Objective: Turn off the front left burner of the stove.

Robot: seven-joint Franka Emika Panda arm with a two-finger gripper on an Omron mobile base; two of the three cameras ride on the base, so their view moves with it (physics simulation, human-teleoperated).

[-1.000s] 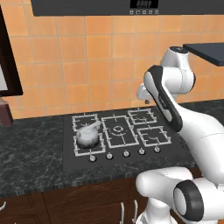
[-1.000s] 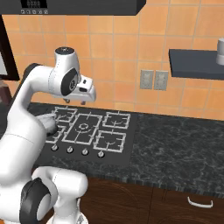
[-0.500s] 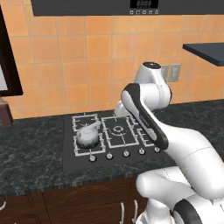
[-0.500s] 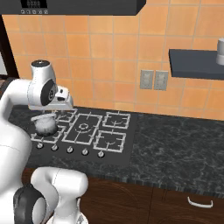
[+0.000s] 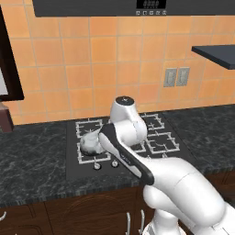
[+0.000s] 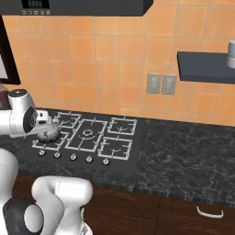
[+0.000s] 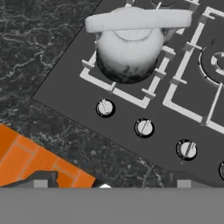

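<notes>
Fingers: the 2 light grey tips barely rise above the bottom edge of the hand view, so I cannot tell whether they are spread or closed; nothing is seen between them.
Gripper position: it hangs above the front edge of the stove [image 7: 65, 83], apart from every knob, looking down on the knob row.
Nearest knob: the leftmost knob [image 7: 105, 107] lies just ahead of the tips and looks untouched, by my reading.
Next knobs: a second knob [image 7: 144, 127] and a third knob [image 7: 187, 149] follow in the same row.
Front left burner: the front left burner [image 7: 131, 94] sits just behind the leftmost knob, its square grate carrying a grey kettle [image 7: 129, 50] with a pale handle across the top.
Base views: the kettle stands on the cooktop's front left corner, with the arm [image 5: 120, 147] bent low over that side.
Flame: none can be made out, so the burner's state is unclear.
Done: the approach to the knob row seems nearly complete.
Left: descending onto the knob, most likely the leftmost, gripping it and turning it off.
</notes>
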